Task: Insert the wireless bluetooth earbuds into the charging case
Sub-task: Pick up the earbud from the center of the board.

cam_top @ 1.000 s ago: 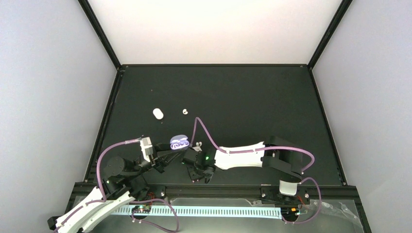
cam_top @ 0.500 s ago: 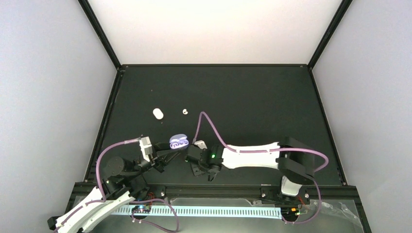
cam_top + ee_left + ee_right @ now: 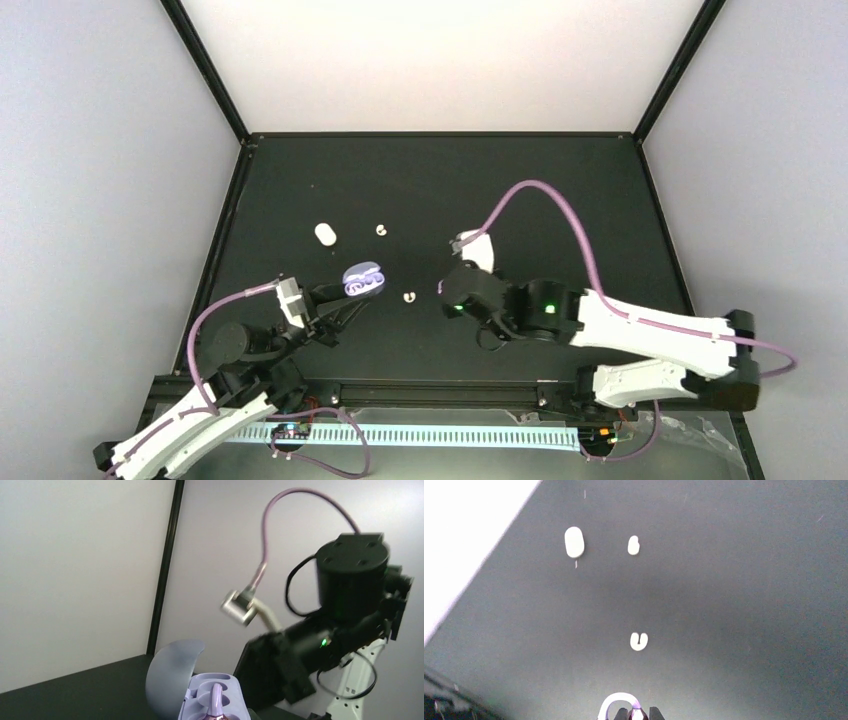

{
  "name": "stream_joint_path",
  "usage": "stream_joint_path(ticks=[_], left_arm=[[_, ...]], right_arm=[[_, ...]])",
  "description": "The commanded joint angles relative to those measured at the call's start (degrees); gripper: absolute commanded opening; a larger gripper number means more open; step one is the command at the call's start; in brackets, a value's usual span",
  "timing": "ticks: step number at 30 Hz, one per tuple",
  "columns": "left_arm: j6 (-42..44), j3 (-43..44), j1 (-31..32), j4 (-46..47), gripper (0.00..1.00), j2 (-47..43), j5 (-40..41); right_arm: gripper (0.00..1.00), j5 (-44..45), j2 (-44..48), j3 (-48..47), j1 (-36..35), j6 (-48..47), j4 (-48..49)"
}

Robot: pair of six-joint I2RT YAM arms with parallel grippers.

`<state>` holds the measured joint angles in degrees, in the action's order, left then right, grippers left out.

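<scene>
- The matte black table [image 3: 400, 170] sits between pale walls and black corner posts.
- The white-and-black right arm [image 3: 640, 330] reaches in from the near right corner. A purple cable [image 3: 540, 188] loops above it.
- The right gripper [image 3: 638, 714] shows only its dark tips at the bottom edge of its wrist view. They sit close together and seem to be pinching a curled lilac-and-white earbud [image 3: 615, 703]. So little of the tips shows that this grasp is likely, not certain.
- The left gripper [image 3: 352, 298] is clenched on the open lilac charging case [image 3: 363, 279]. It holds the case over the near left part of the table, well left of the right gripper.
- In the left wrist view the case's rounded lid [image 3: 170, 680] is swung up and back. The paler inner tray has smooth moulded recesses, and a slim lilac earbud stem [image 3: 215, 700] stands in one of them.
- A white oval pod [image 3: 325, 234] lies flat farther back on the left.
- A white U-shaped earbud [image 3: 408, 297] lies on the table between the case and the right gripper, touching neither.
- A second white earbud [image 3: 380, 229], tiny and curled, lies near the pod on its right side, apart from it.
</scene>
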<state>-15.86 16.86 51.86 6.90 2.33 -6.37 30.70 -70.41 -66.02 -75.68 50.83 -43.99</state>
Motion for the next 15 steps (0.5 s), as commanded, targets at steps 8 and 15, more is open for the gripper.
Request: stream_joint_path(ticks=[8, 15], left_arm=[[7.5, 6.3, 0.4, 31.6, 0.01, 28.0, -1.2], [11.6, 15.6, 0.4, 41.5, 0.02, 44.5, -3.1]], right_arm=[[0.01, 25.9, 13.1, -5.3, 0.3, -27.7, 12.7], [0.01, 29.6, 16.5, -3.7, 0.3, -45.4, 27.8]])
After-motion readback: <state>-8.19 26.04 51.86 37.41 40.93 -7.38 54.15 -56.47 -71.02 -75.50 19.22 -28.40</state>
